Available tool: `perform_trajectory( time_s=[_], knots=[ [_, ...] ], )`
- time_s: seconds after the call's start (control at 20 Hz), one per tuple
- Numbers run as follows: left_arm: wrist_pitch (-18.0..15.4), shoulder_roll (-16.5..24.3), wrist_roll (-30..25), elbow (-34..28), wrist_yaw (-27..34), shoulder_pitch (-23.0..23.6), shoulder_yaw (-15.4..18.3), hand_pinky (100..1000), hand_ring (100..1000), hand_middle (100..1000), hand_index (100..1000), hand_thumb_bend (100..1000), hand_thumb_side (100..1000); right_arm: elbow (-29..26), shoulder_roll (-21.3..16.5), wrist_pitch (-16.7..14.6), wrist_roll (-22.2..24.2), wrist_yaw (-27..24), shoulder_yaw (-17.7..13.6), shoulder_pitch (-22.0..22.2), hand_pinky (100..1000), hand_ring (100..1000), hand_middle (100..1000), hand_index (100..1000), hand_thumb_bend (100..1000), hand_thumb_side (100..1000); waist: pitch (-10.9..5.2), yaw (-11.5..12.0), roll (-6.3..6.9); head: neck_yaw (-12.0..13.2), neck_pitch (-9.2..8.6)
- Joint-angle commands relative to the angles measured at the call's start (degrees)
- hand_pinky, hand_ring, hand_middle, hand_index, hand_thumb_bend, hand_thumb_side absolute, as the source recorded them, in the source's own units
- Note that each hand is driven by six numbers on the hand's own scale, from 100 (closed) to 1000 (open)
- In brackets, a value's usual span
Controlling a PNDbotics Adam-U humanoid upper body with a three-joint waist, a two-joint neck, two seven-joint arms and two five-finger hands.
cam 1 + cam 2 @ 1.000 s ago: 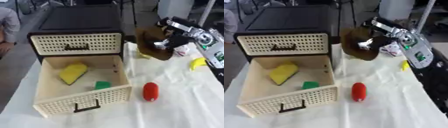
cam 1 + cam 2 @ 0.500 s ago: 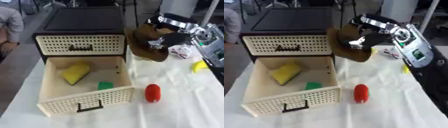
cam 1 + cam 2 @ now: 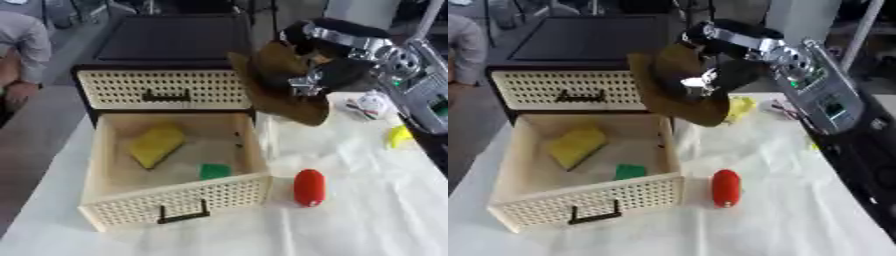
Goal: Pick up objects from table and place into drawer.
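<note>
My right hand is shut on a floppy brown object, holding it in the air over the right rim of the open drawer. Inside the drawer lie a yellow sponge and a small green piece. A red capsule-shaped object lies on the white cloth just right of the drawer's front corner. A yellow banana-like object rests at the right edge. My left hand shows in neither view.
The black-topped cabinet with a shut upper drawer stands behind the open one. A small white item lies at the right rear. A yellow object shows behind the brown one. A person's sleeve is at far left.
My right hand has carried the brown object leftward, from beside the cabinet to over the drawer's right rim. The camera has also shifted a little.
</note>
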Motion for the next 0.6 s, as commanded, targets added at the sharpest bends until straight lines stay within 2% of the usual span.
perform_trajectory(
  time_s=[0.05, 0.6],
  knots=[
    [0.32, 1.41, -0.05, -0.99, 0.12, -0.80, 0.40, 327, 518, 512, 796, 107, 988, -1.71, -0.30, 0.81, 0.59, -1.31, -0.02, -1.53, 559, 760, 539, 673, 526, 572, -1.08, 0.10, 0.00, -0.04, 0.24],
    [1.04, 1.29, -0.21, -0.99, 0.30, -1.38, 0.35, 328, 518, 512, 796, 106, 989, -2.65, 3.23, 2.36, 3.42, -2.65, 1.54, -3.57, 558, 760, 539, 673, 524, 570, -1.00, 0.91, -0.56, -0.42, 0.53]
  ],
)
